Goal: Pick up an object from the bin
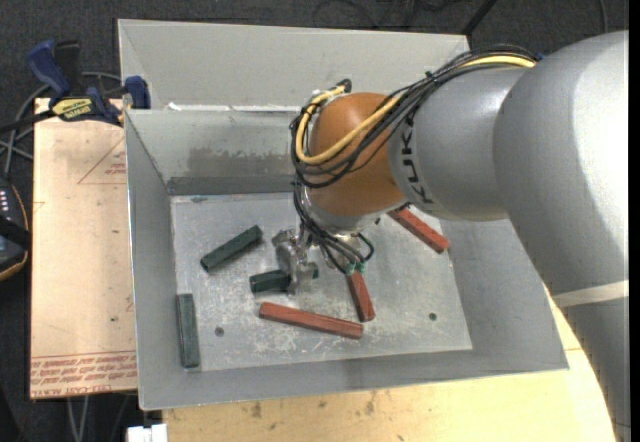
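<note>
the claw (298, 262) is down low in the middle of the grey bin (150, 230), right beside a small dark green block (268, 281). i cannot tell if the claw is wide or narrow. i think this is the grabbing step. next it needs to squeeze the block and lift straight up, clear of the long red stick (310, 320).
</note>
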Robot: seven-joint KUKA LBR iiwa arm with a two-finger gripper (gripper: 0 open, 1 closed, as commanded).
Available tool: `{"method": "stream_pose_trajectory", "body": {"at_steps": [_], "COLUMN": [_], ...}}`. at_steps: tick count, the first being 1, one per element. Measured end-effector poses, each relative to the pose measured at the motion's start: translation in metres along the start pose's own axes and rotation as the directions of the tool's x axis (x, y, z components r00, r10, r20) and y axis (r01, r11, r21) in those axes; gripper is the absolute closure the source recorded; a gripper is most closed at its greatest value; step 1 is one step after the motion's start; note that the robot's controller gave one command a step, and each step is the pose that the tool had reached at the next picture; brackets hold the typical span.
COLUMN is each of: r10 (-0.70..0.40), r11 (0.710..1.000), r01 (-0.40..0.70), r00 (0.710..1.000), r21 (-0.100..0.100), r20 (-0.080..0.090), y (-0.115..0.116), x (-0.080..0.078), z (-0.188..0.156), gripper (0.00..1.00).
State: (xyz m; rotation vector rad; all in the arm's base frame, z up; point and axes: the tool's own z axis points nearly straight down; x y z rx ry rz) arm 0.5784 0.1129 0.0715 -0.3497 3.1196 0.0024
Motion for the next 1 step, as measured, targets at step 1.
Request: {"method": "stream_pose_trajectory", "body": {"at_steps": [1], "r10": [-0.050], "r11": [0.999], "r01": [0.050], "r00": [0.999], "r21": [0.001], "r20": [0.010], "y": [-0.0003], "x": [0.0053], "z": [-0.1936], "gripper": [1.00]}}
